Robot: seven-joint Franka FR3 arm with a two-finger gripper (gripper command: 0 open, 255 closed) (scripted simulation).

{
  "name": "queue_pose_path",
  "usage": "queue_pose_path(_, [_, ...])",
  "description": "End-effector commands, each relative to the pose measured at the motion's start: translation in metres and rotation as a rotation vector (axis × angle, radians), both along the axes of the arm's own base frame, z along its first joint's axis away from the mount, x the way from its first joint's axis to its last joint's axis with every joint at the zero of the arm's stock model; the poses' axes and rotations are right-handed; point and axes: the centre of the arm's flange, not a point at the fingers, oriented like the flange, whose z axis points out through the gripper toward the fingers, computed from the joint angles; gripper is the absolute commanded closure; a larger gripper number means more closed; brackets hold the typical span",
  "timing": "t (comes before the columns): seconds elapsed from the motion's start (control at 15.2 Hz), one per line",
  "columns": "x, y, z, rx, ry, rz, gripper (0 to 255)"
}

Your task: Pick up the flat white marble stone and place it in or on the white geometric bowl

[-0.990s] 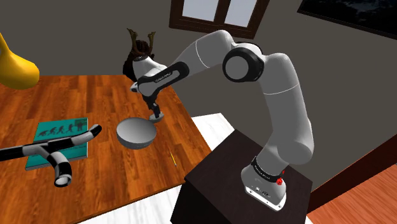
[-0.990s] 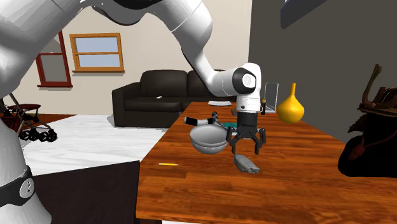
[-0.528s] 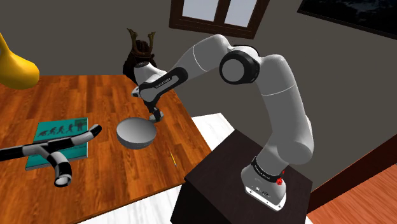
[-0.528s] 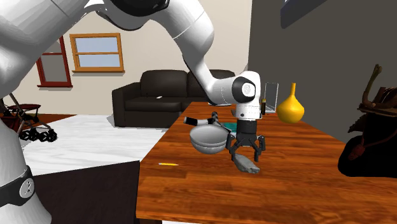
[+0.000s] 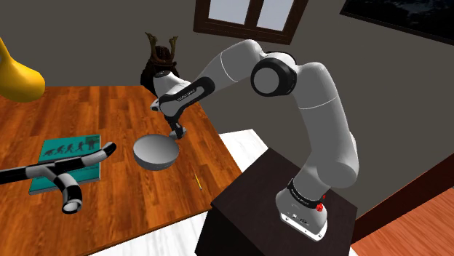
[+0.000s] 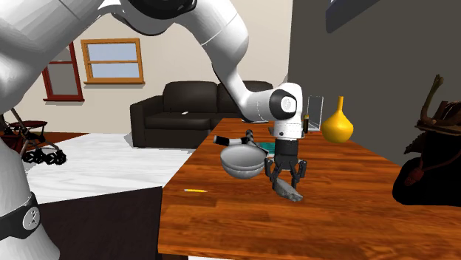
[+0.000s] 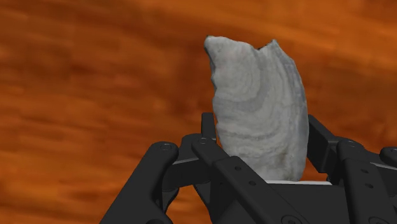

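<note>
Wrist view: stone is flat and irregular, pale grey-white with soft curved bands. One end is uneven and notched, and the side edges are rounded. It lies on the orange-brown wooden table. Gripper straddles its near end, black fingers pressed against both side edges, so it is clamped on the stone.

Second exterior view: gripper points straight down at the table, fingers drawn in narrow around the stone. The stone reads as a grey slab flat on the wood and juts out from under the fingertips toward the view's right. Bowl is grey and rounded, just beside the stone on the view's left, not touching it. A yellow vase stands farther back on the table, and a dark helmet is at the view's right edge. A black sofa is beyond the table.

Shoulder view: gripper is low over the table, with a pale sliver of stone at its tips. Bowl is right next to it, toward the view's lower left. A teal book lies well apart, further to the view's left.
</note>
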Motion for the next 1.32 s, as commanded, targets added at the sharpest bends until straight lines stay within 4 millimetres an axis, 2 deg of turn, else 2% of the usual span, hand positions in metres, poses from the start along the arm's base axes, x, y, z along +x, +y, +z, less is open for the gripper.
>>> queue_pose_path(0.0, [0.000,0.000,0.000,0.000,0.000,0.000,255])
queue_pose_path(0.46, [0.000,0.000,0.000,0.000,0.000,0.000,255])
queue_pose_path(1.25, [0.000,0.000,0.063,0.000,0.000,0.000,255])
